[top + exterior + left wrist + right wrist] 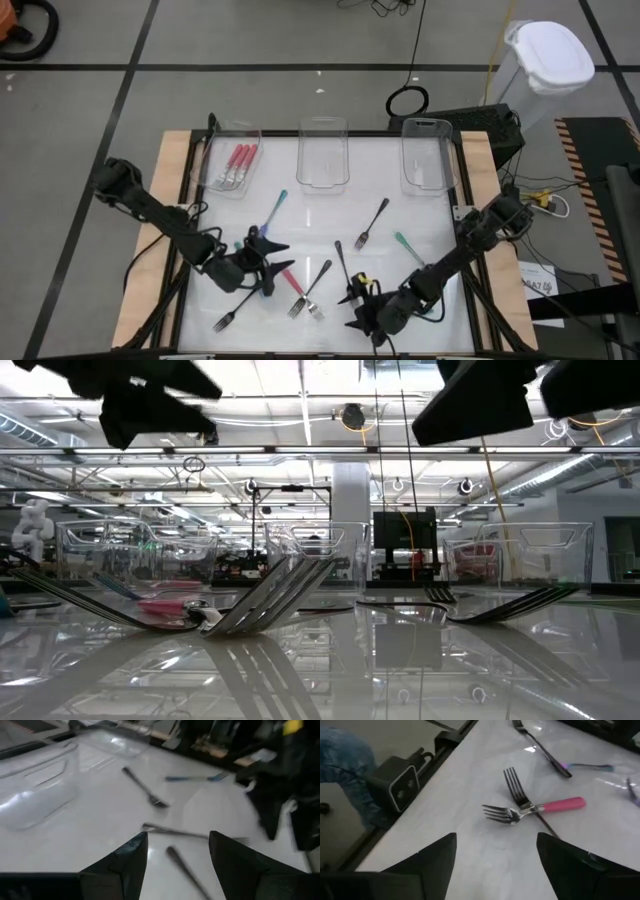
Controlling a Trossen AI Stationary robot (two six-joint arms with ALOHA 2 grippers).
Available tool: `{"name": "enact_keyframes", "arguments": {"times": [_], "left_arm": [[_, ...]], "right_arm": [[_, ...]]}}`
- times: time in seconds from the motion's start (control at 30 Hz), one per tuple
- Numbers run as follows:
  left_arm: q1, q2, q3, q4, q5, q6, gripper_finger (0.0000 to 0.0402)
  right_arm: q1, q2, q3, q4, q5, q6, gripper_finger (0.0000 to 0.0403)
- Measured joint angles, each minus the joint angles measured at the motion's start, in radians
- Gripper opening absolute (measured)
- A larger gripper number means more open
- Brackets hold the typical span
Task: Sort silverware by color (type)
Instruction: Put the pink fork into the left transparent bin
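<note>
Several forks lie flat on the white table [430,215]. A pink-handled fork [555,805] lies across a black-handled one [519,792] near the front middle. A blue-handled fork [276,209], a teal-handled one [408,247] and other black-handled forks [371,221] lie apart. Pink forks [238,164] lie in the far-left clear tray [213,172]. My left gripper [278,262] hangs open just left of the crossed pair, a black handle [181,864] on the table below its fingers. My right gripper [495,837] hangs open just right of the pair, pointing at it.
Two more clear trays [323,152] [424,152] stand along the far edge. A dark frame rail [445,742] runs along the table's near edge. A white-lidded bin [545,55] stands beyond the far right corner. Both arms crowd the front middle.
</note>
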Motion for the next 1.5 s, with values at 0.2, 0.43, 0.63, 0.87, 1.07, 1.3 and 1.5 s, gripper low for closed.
{"name": "enact_keyframes", "arguments": {"times": [0.2,0.43,0.63,0.87,1.07,1.3,1.5], "left_arm": [[-0.016,0.042,0.000,0.111,0.000,0.049,0.0209],[-0.030,0.083,0.000,0.165,0.000,0.051,0.0209],[-0.030,0.088,0.000,0.166,0.000,0.052,0.0209],[-0.030,0.088,0.000,0.168,0.000,0.060,0.0209],[-0.030,0.088,0.000,0.169,0.000,0.086,0.0209],[-0.030,0.088,0.000,0.168,0.000,0.092,0.0209],[-0.028,0.088,0.000,0.168,0.000,0.111,0.0209]], "right_arm": [[0.005,0.100,0.113,0.000,0.003,-0.088,0.0260],[-0.008,0.242,0.284,-0.077,0.002,-0.205,0.0245],[-0.051,0.305,0.339,-0.139,0.004,-0.215,0.0226],[-0.091,0.330,0.339,-0.164,-0.002,-0.204,0.0208],[-0.111,0.333,0.340,-0.163,-0.030,-0.203,0.0185],[-0.127,0.334,0.340,-0.166,-0.059,-0.203,0.0121],[-0.129,0.333,0.340,-0.152,-0.071,-0.201,0.0054]]}}
